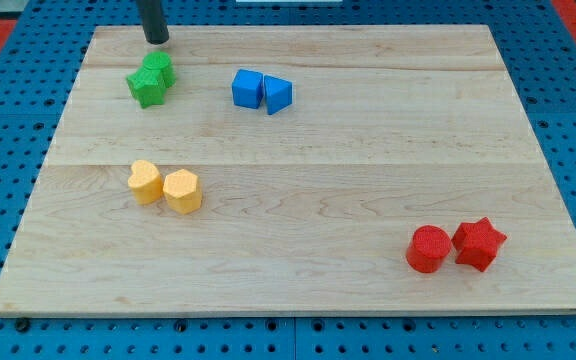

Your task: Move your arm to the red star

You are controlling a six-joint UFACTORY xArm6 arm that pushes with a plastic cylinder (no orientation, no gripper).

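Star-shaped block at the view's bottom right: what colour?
Red. The star touches a red cylinder on its left; the camera view shows it clearly.

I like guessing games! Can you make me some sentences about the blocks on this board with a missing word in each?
1. My tip is near the view's top, just above the two ____ blocks.
2. The red star touches a red ____ on its left.
3. The two blue blocks sit to the ____ of the green ones.
4. The yellow blocks number ____.

Missing words: green; cylinder; right; two
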